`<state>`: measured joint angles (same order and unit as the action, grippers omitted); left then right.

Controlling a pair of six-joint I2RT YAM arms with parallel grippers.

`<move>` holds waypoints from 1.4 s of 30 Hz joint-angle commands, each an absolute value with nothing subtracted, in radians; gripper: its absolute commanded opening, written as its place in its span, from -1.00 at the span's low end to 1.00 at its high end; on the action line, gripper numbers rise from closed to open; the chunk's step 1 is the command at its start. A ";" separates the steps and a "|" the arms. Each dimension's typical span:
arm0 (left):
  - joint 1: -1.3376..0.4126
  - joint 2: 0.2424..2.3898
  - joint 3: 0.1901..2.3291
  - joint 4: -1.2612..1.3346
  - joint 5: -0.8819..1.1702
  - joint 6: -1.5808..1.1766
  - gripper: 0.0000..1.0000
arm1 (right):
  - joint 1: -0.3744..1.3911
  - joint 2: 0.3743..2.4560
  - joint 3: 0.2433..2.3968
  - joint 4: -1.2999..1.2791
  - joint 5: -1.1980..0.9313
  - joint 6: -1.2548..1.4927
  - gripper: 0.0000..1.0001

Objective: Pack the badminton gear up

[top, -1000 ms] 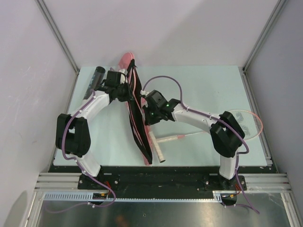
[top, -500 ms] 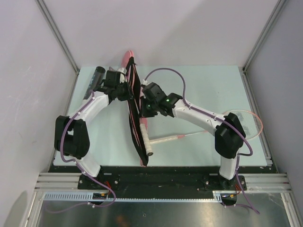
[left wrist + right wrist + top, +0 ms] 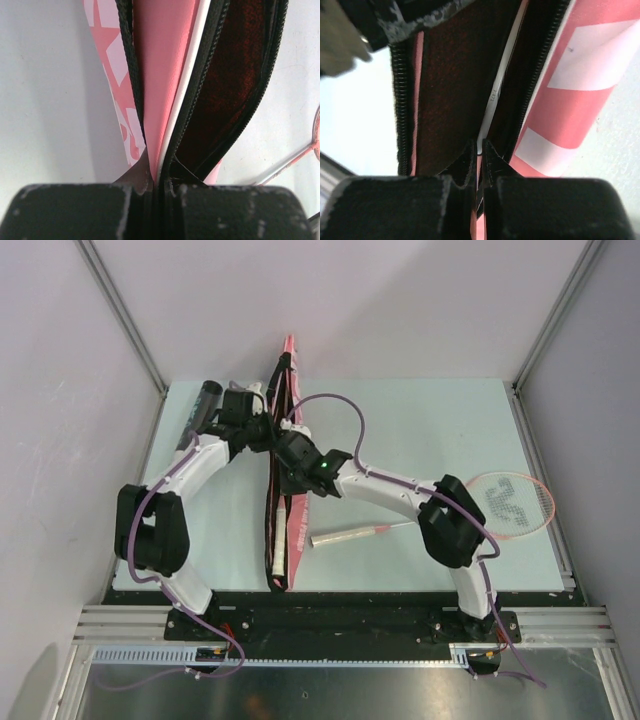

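The long pink racket bag [image 3: 289, 358] stands on edge down the table's middle, its black zip open. My left gripper [image 3: 264, 430] is shut on the bag's zipped rim [image 3: 200, 60], holding that side up. My right gripper [image 3: 287, 458] is shut on a thin racket shaft [image 3: 502, 75] inside the bag's dark opening [image 3: 445, 90]. That racket's white handle [image 3: 283, 548] shows near the bag's near end. The second pink-framed racket [image 3: 510, 502] lies flat on the right, handle pointing toward the bag. A black tube [image 3: 204, 400] lies at the far left corner. No shuttlecocks show.
The mint table top [image 3: 440, 430] ends at metal frame posts on both sides and a rail along the near edge. The loose racket's handle [image 3: 292, 159] lies just right of the bag. Both arms crowd the bag's far half.
My right gripper has swung left with its racket, bringing the handle from the bag's right edge into line with the bag. The bag has turned more upright and straighter. The left gripper has barely moved.
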<state>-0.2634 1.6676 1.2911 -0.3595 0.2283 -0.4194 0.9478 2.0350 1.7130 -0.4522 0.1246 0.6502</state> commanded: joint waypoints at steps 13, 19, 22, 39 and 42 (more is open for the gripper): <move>-0.219 1.592 1.250 -0.402 0.359 -0.423 -0.99 | 0.933 2.036 1.741 -0.357 0.193 0.394 -0.29; -0.210 1.603 1.244 -0.400 0.328 -0.413 -0.99 | 0.930 1.780 1.726 -0.506 0.159 0.489 0.30; -0.204 1.605 1.244 -0.400 0.319 -0.420 -0.99 | 0.861 1.602 1.541 -0.543 0.247 0.684 0.61; -0.190 1.572 1.226 -0.400 0.344 -0.442 -0.99 | 0.462 1.591 1.128 -0.919 0.423 1.509 0.50; -0.192 1.571 1.226 -0.400 0.353 -0.442 -0.99 | 0.446 1.608 1.100 -0.916 0.413 1.543 0.45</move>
<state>-0.1993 1.6329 1.2350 -0.4038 0.3099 -0.4271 0.4614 1.6070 1.1099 -0.8890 0.3679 1.4174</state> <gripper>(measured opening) 0.059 0.739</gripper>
